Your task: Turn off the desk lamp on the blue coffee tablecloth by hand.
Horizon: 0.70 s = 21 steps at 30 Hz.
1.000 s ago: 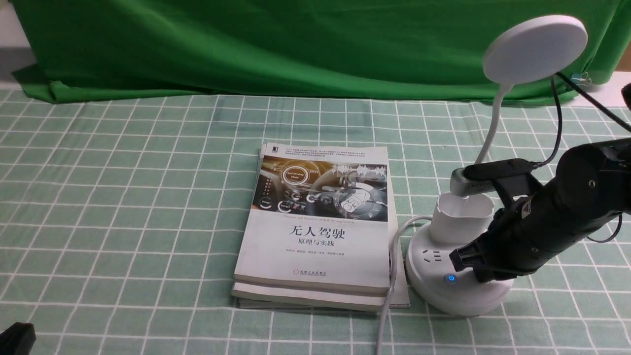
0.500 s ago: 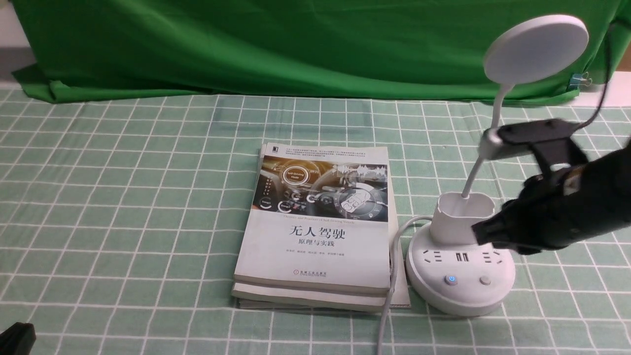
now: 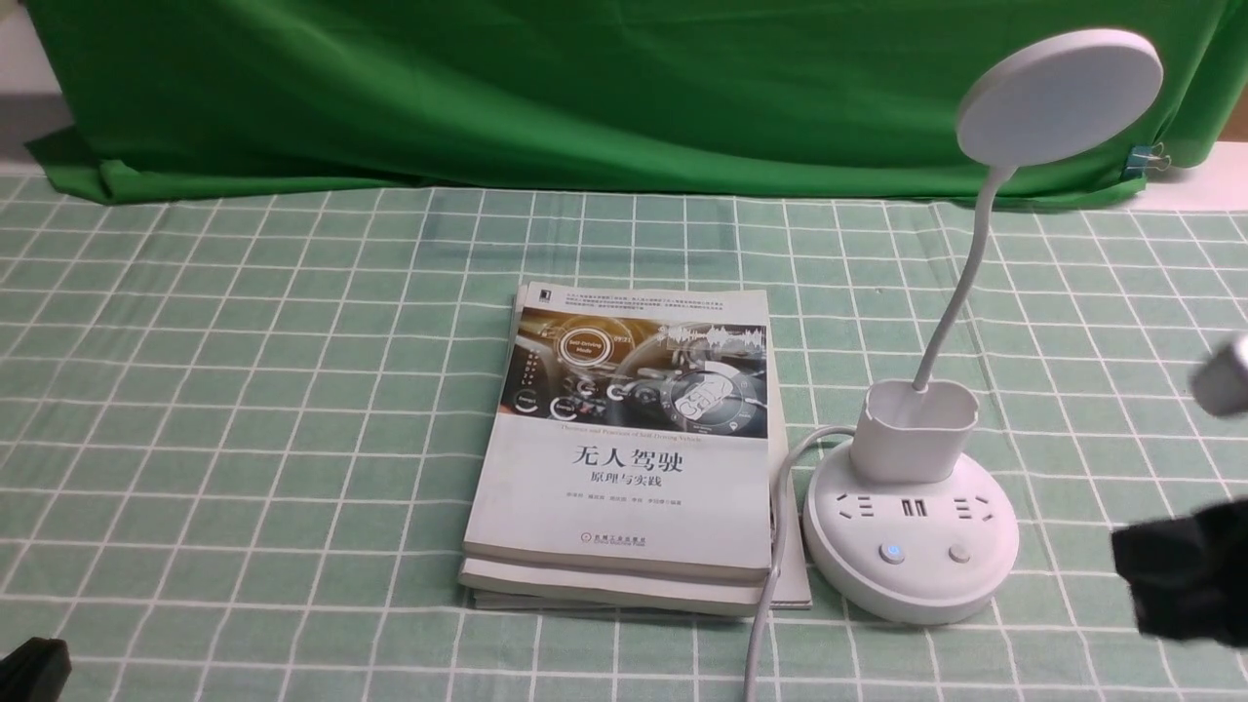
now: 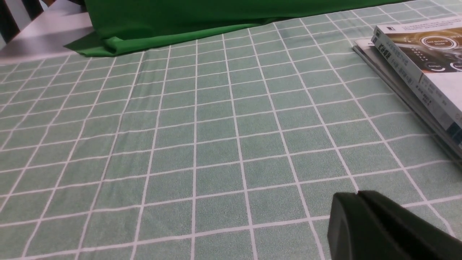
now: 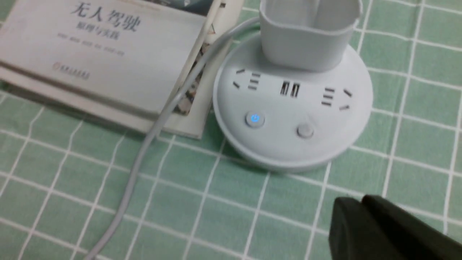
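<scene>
The white desk lamp stands on the pale green checked tablecloth at the right, its disc head raised on a thin neck. Its round base also shows in the right wrist view, with a blue-lit button and a plain button. The disc head gives no visible glow. My right gripper is shut and empty, clear of the base, and shows at the right edge of the front view. My left gripper is shut and empty, well above the cloth.
A stack of books lies just left of the lamp base. The lamp's grey cord runs from the base toward the front edge. A dark green backdrop hangs behind.
My right gripper has lifted off the lamp base, where it covered the plain button, and drawn back to the right and toward the front. The left arm has not moved.
</scene>
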Available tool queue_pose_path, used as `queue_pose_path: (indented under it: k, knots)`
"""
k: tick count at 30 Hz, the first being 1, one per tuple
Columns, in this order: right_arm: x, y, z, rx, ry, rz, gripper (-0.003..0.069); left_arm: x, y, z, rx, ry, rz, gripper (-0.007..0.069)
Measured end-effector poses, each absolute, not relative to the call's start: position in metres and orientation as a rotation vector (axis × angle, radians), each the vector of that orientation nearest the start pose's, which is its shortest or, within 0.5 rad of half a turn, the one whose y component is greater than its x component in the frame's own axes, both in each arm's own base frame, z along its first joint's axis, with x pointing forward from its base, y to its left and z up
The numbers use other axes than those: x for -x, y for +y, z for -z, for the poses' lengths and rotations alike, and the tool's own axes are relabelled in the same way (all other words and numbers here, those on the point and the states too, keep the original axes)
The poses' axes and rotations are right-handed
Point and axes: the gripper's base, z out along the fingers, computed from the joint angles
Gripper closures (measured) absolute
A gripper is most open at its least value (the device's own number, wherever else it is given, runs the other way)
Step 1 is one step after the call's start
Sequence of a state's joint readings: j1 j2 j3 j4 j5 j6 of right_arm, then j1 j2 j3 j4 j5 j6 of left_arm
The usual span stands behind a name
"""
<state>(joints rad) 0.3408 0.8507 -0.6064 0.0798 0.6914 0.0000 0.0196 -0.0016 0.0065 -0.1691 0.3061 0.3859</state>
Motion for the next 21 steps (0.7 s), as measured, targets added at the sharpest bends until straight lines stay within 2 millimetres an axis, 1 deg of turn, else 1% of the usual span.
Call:
queue_pose_path:
  k: [2, 4, 6, 8, 14, 15, 18, 20, 21]
  knots:
    - [-0.138, 0.054, -0.274, 0.360, 2.390, -0.247, 0.0610, -0.054, -0.004, -0.184, -0.219, 1.779, -0.130, 0.0624]
    - [-0.127, 0.050, -0.277, 0.354, 2.350, -0.256, 0.0600, -0.054, -0.004, -0.184, -0.219, 1.779, -0.130, 0.0624]
    - [-0.124, 0.049, -0.280, 0.349, 2.320, -0.263, 0.0596, -0.054, -0.004, -0.184, -0.219, 1.779, -0.130, 0.0624]
    - [-0.121, 0.048, -0.284, 0.344, 2.286, -0.268, 0.0589, -0.054, -0.004, -0.184, -0.219, 1.779, -0.130, 0.0624]
    - [-0.119, 0.047, -0.286, 0.341, 2.259, -0.270, 0.0574, -0.054, -0.004, -0.184, -0.219, 1.779, -0.130, 0.0624]
    - [-0.119, 0.047, -0.286, 0.341, 2.256, -0.269, 0.0575, -0.054, -0.004, -0.184, -0.219, 1.779, -0.130, 0.0624]
    - [-0.115, 0.041, -0.287, 0.302, 2.166, -0.256, 0.0620, -0.054, -0.004, -0.184, -0.220, 1.779, -0.131, 0.0624]
    - [-0.111, 0.036, -0.285, 0.266, 2.107, -0.234, 0.0627, -0.054, -0.004, -0.184, -0.220, 1.779, -0.131, 0.0624]
    - [-0.108, 0.031, -0.278, 0.235, 2.086, -0.217, 0.0629, -0.054, -0.004, -0.184, -0.220, 1.779, -0.131, 0.0624]
